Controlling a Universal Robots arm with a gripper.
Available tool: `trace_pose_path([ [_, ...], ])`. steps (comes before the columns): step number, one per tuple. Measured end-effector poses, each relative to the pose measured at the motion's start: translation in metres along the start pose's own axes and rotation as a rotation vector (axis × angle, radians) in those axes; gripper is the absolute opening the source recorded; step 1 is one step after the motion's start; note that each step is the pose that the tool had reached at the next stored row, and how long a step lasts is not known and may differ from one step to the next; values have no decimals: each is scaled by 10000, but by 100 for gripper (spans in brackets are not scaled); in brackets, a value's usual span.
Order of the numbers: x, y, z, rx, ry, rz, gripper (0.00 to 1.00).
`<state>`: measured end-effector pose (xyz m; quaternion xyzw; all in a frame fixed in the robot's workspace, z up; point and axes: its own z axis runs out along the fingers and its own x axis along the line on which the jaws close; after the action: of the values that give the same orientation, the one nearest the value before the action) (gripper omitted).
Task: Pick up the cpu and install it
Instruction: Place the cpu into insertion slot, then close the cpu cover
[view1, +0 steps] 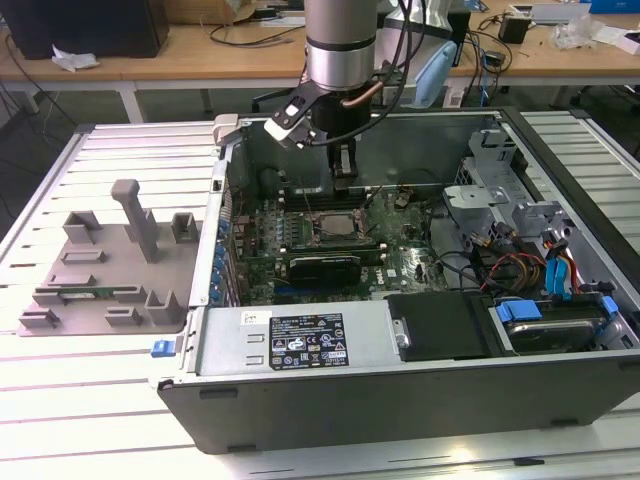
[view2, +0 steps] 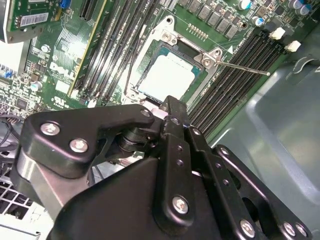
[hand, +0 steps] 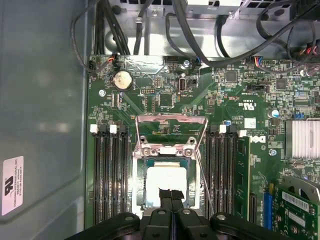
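Observation:
The cpu (hand: 167, 175), a pale silver square, lies flat in the socket of the green motherboard (hand: 165, 95), inside the open computer case (view1: 400, 400). In the second wrist view the cpu (view2: 170, 75) sits within the socket frame, and in the exterior view the cpu (view1: 337, 224) is near the middle of the board. My gripper (hand: 170, 192) hangs just above the chip with its dark fingertips together and nothing between them. In the exterior view the gripper (view1: 345, 188) points down over the socket. The hinged load plate (hand: 170, 131) stands flipped open beside the chip.
The thin socket lever (view2: 245, 67) sticks out beside the socket. Memory slots (hand: 110, 175) flank the socket on both sides. A card (view1: 325, 268), cables (view1: 520, 265) and a drive bay (view1: 545, 320) crowd the case. A grey slotted fixture tray (view1: 100, 270) lies at the exterior view's left.

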<state>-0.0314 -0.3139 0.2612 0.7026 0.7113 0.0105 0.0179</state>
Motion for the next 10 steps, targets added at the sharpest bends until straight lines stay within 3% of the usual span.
trace_pose_path([
  [10, 0, 0, 0, 0, -4, 110, 11],
])
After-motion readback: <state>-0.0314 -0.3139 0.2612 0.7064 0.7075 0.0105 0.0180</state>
